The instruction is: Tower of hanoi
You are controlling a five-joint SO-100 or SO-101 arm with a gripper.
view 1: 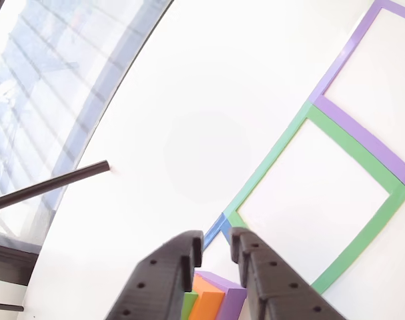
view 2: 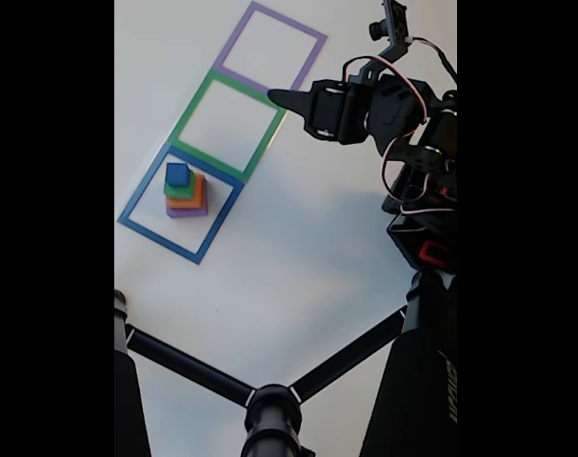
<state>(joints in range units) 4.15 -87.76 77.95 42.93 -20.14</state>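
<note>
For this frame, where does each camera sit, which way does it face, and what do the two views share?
Other view: rides behind the end effector, looking past its fingers over the white table.
Fixed view: high up, looking down on the table; the arm reaches in from the right.
Shared: the block stack, green outline, purple outline.

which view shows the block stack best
The fixed view: the whole stack sits inside the blue square outline, blue cube on top, then green, orange, purple. The other view catches just green, orange and purple corners between the gripper fingers.
</note>
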